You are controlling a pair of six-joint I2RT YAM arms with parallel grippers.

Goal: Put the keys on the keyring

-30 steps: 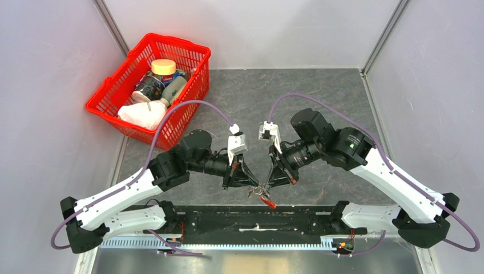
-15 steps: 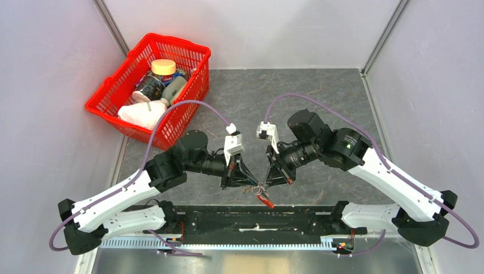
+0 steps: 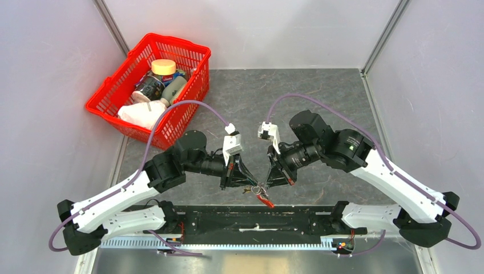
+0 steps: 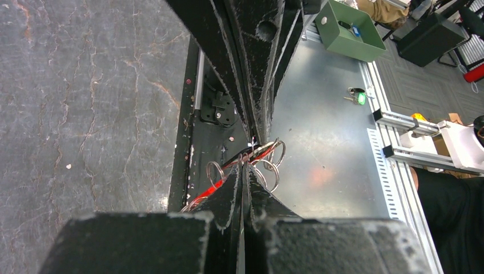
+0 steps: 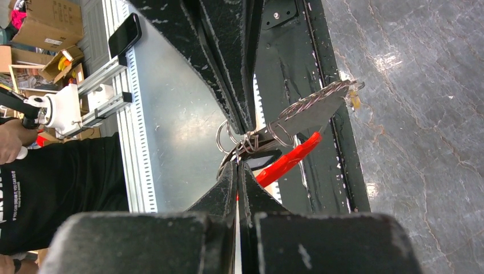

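Both grippers meet tip to tip above the table's near edge. My left gripper (image 3: pixel 251 185) (image 4: pixel 244 169) is shut on the keyring's wire loops (image 4: pixel 274 165), with the red strap (image 4: pixel 212 184) running down to the left of its tips. My right gripper (image 3: pixel 265 184) (image 5: pixel 238 164) is shut on the same keyring (image 5: pixel 228 138). A silvery key (image 5: pixel 311 111) hangs from the rings and points away from the right gripper. The red strap (image 5: pixel 288 160) (image 3: pixel 266 200) dangles below. More small keys (image 3: pixel 246 191) hang at the left of the bunch.
A red plastic basket (image 3: pixel 111 91) with jars and a white cloth stands at the back left. The black base rail (image 3: pixel 257 220) runs along the near edge, right under the grippers. Grey walls close in both sides.
Both arms have shifted slightly to the left. They stay joined at the keyring, and both grips are unchanged.
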